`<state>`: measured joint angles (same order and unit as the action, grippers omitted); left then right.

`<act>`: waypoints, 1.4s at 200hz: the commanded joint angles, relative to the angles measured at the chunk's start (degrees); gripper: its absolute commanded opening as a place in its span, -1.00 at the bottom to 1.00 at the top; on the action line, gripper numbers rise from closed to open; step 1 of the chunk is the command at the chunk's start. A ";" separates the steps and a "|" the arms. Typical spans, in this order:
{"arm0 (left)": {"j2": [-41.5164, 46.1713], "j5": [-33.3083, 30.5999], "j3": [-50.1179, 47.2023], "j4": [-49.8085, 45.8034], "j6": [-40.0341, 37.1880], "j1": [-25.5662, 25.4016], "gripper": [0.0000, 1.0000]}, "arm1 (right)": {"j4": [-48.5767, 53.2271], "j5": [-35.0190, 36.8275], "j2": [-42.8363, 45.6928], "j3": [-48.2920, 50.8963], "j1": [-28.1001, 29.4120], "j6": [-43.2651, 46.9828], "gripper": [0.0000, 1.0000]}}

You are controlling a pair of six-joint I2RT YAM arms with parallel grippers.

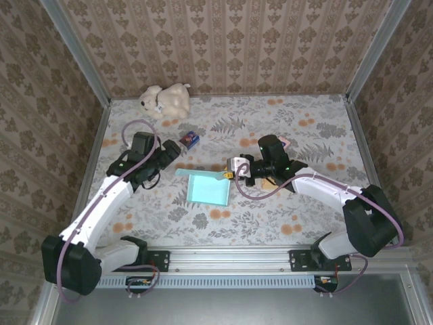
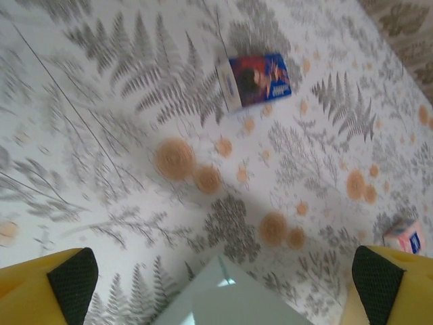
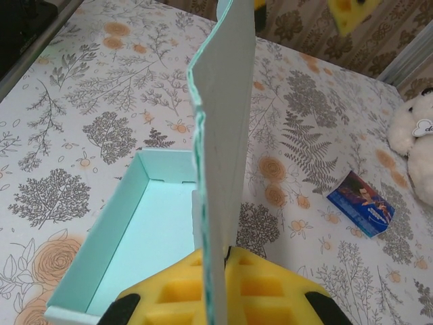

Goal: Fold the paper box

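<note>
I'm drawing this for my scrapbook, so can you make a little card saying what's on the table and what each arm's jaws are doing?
Paper box: light teal, open tray, middle of the table
Flap: upright at the box's edge
Right jaws: shut on the flap
Left jaws: open, holding nothing, near the box's left corner
Plush toy: white, at the back wall
Blue packet: flat, behind the box

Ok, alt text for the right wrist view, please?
The right gripper is shut on a raised flap of the pale teal paper box, whose open tray lies to its left. On the floral table beyond lie a blue packet and, at the right edge, a white plush toy.
</note>
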<state>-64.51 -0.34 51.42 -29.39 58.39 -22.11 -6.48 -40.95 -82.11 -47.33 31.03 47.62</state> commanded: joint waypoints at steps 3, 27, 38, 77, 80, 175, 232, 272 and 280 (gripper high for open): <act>-0.33 5.00 -2.30 5.58 6.10 -1.85 0.93 | -2.34 -2.13 -0.25 -0.09 0.18 -1.09 -1.00; -1.52 3.25 -1.58 5.47 4.76 -2.55 0.90 | -1.81 -1.83 -0.17 -0.43 0.18 -1.04 -1.00; -1.84 2.31 -1.19 4.42 4.52 -2.41 0.88 | -1.61 -1.52 -0.25 -0.43 0.18 -1.05 -1.00; -2.88 4.64 -2.33 8.39 5.85 -3.65 0.78 | -1.61 -1.14 -0.81 -0.46 0.19 -1.06 -1.00; -3.09 4.44 -2.05 8.26 5.55 -3.69 0.76 | -1.61 -1.04 -0.83 -0.48 0.18 -1.08 -1.00; -3.97 2.84 -2.49 9.27 11.81 -11.15 0.54 | -3.75 0.71 -1.60 0.28 0.26 -1.89 -1.00; -3.43 -2.59 0.70 2.67 13.44 -14.63 0.65 | -5.66 6.96 -1.11 0.99 1.41 -2.39 -1.00; 0.64 -3.97 -4.47 4.53 18.85 -14.58 0.67 | -7.69 8.78 -0.59 1.75 2.08 -3.13 -1.00; 1.04 -3.47 -5.08 5.34 19.28 -14.78 0.67 | -8.67 9.28 -0.60 2.17 2.36 -3.52 -1.00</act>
<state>-65.78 -3.51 48.64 -24.67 73.28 -36.34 -10.94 -34.63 -83.26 -46.35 32.62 45.82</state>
